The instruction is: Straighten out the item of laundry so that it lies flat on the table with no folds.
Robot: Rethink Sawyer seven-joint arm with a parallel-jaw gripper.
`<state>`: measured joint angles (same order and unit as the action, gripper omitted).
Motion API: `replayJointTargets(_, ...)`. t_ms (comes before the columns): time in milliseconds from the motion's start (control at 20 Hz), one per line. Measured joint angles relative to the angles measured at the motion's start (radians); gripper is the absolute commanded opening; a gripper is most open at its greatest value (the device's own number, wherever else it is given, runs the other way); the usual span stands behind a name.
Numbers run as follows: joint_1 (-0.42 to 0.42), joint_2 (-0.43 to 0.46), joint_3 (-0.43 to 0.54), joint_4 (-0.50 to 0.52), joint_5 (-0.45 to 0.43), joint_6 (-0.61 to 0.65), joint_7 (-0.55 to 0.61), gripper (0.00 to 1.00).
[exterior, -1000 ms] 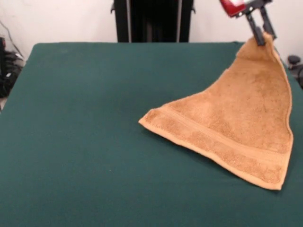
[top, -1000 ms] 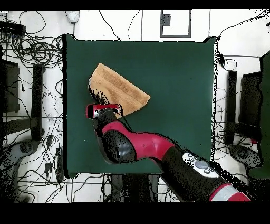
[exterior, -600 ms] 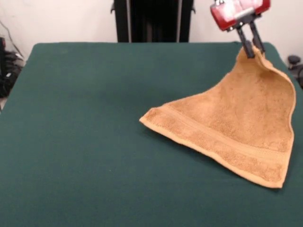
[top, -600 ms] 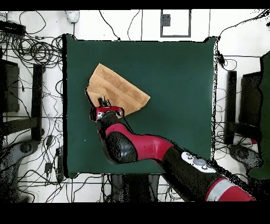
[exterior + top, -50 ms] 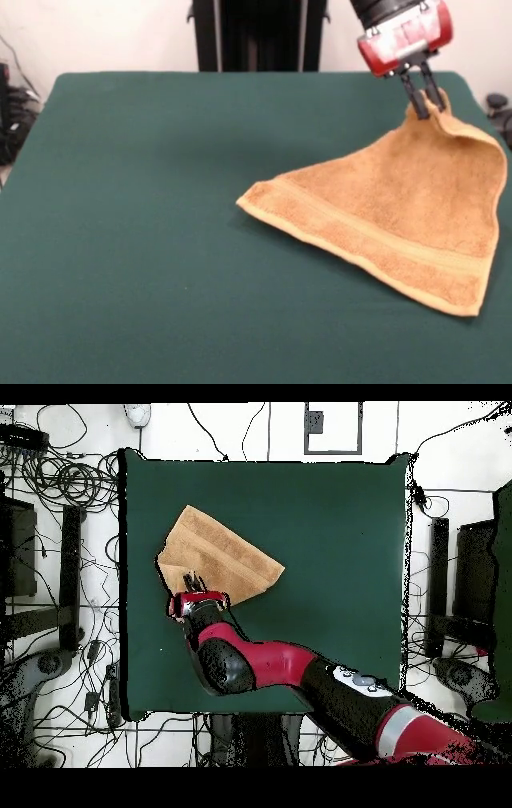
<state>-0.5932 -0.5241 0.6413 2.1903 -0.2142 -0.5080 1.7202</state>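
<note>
We are working from the left edge of the front view, where the table (image 5: 136,216) is lying bare and dark green, well away from our fingers. Moving right, we are meeting the towel (image 5: 400,216): its nearest free corner is resting on the felt, low and to the left of our fingers, and a woven border band is running from that corner along the front edge toward the right-hand corner, which is also lying on the table below our fingers. From that grounded edge the cloth is rising in a tent up to our gripper (image 5: 424,102), whose fingers are pinching the towel's top corner between them, a small nub of terry poking up above the tips.

We judge that we are holding this corner high so the cloth hangs in a single layer and any fold can fall open before we lay it down away from the grounded edge. A soft bulge is showing along the right side just below the fingers, so the towel is not yet flat.

In the overhead view the towel (image 5: 215,559) is sitting just beyond our gripper (image 5: 193,584).

We are finding no readable writing or brand anywhere; no tag is showing.
</note>
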Motion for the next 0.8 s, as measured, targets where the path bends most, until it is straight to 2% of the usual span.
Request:
replayJointTargets(600,-0.049,0.042,-0.009,-0.009,-0.066,0.000,0.000,0.00)
replayJointTargets(800,-0.129,0.073,0.014,-0.016,-0.134,0.002,0.000,0.00)
